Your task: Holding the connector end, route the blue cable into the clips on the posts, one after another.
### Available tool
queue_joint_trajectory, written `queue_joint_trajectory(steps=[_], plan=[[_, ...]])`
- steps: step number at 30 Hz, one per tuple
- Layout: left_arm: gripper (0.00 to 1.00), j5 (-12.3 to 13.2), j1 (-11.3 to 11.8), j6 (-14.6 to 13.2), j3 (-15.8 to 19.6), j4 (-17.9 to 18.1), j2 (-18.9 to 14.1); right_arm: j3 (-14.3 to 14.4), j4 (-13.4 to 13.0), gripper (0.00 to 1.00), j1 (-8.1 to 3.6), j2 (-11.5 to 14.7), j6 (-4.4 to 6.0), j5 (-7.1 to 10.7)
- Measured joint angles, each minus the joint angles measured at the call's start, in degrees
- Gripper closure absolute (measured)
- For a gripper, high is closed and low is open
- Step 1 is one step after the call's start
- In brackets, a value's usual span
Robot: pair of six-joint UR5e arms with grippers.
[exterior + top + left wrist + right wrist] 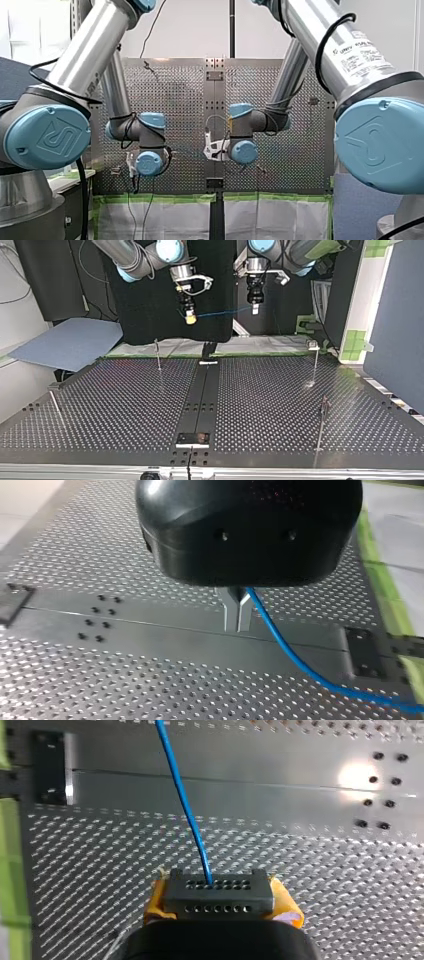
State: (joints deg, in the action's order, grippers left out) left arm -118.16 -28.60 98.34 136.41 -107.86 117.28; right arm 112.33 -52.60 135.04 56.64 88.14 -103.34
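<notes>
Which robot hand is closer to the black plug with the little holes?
Right. My right gripper has its jaws shut on the connector; my left gripper pinches the blue cable farther along, away from it.

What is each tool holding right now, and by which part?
My right tool clamps the sides of the connector ending the blue cable; my left tool pinches that cable further along.

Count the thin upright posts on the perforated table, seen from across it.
4, placed by the top view: first post far, left of middle; second post far right; third post near the left edge; fourth post near right. Others may be hidden.
</notes>
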Motion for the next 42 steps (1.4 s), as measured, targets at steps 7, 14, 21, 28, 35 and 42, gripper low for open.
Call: queue_joint_trajectory(steps=[7,14,21,28,35,42], plan=[[1.00,0.4,1.0,3.3,0.0,-3.3,-3.6,-3.4,3.4,1.00,-1.19,3.2,3.36,3.19],[1.00,-0.8,2.5,6.8,-1.2,-7.0,-7.3,-7.0,7.0,1.00,-1.76,6.9,6.98,5.22],[1.00,0.6,5.9,8.5,-2.1,-10.8,-11.1,-10.3,10.3,1.00,-1.87,8.7,8.38,5.97],[1.00,3.8,9.5,9.1,-2.4,-14.4,-14.7,-11.9,12.2,1.00,-1.88,7.8,8.95,8.15],[1.00,7.1,12.8,9.4,-4.9,-17.7,-18.0,-12.1,11.7,1.00,-1.65,5.5,9.12,9.34],[1.00,8.1,16.2,9.9,-8.3,-21.1,-21.4,-13.6,11.2,1.00,-1.42,3.3,9.33,10.05]])
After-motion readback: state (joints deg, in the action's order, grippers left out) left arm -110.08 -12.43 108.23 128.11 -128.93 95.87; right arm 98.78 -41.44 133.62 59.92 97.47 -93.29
